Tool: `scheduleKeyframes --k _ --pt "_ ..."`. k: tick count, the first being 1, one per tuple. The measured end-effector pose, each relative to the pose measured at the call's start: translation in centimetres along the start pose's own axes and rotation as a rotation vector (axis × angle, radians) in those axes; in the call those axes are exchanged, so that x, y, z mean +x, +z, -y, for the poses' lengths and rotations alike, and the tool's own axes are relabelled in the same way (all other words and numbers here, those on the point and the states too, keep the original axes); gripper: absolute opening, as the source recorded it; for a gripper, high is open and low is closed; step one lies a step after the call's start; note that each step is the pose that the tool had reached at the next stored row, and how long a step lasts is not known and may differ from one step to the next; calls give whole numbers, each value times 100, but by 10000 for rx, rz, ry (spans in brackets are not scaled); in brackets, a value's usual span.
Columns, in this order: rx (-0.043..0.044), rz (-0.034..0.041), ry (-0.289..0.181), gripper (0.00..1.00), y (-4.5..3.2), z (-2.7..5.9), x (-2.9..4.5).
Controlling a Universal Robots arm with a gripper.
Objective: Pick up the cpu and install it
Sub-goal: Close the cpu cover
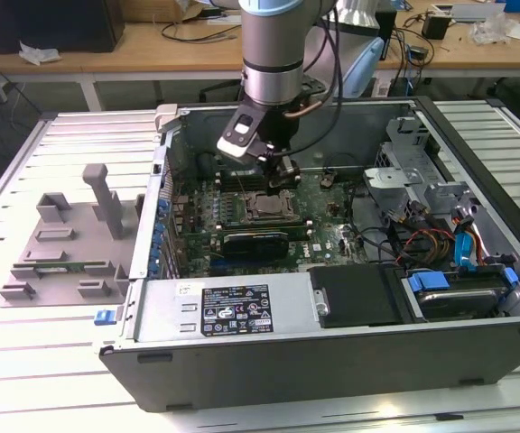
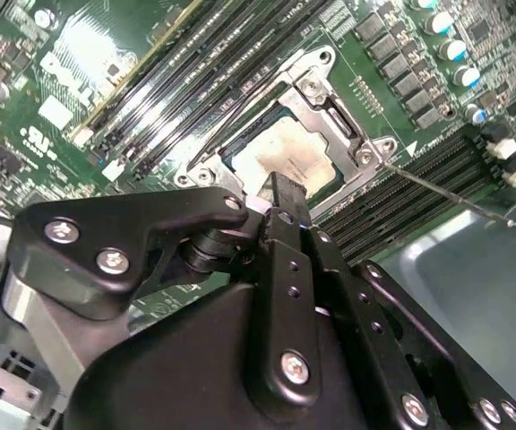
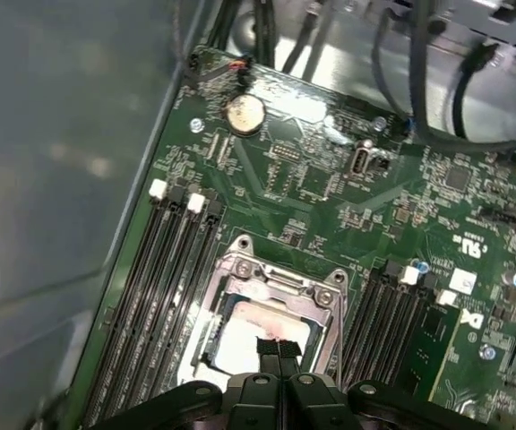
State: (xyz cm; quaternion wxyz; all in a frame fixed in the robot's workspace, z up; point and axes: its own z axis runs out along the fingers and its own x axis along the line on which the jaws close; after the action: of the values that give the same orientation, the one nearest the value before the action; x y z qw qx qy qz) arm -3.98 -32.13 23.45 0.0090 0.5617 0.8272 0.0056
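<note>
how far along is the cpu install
Pickup looks done: the cpu lies inside the socket frame on the motherboard. In hand: the end effector, fingers together, has its tips down at the chip. Left: it is not yet clear of the socket, and full seating cannot be judged.

Grey arm (image 1: 273,45) — black pincer (image 2: 280,190), silver screws (image 2: 295,366).
</note>
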Motion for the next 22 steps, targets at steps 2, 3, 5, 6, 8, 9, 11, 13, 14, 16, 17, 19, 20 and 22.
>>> scheduleKeyframes --k 2,3,5,6,8,9,11,13,14,16,17,19,20,22 --pt "0 2 -376 11 0 0 0" --pt "0 4 -704 11 0 0 0" --pt "0 4 -1039 11 0 0 0" --pt "-1 3 -1309 11 0 0 0" --pt "-3 0 -1682 11 1 0 0" --pt "-5 -2 -1872 11 1 0 1" --pt "-5 -6 -2313 11 0 0 0" --pt "-10 -12 -2792 11 0 0 0" --pt "-12 -17 -3159 11 0 0 0" --pt "-17 -25 -3842 11 0 0 0" --pt "-19 -29 -4145 11 0 0 0" --pt "-23 -36 -4574 11 0 0 0" --pt "-27 -41 -4890 11 1 0 0" --pt "-32 -50 -5424 11 0 0 0"
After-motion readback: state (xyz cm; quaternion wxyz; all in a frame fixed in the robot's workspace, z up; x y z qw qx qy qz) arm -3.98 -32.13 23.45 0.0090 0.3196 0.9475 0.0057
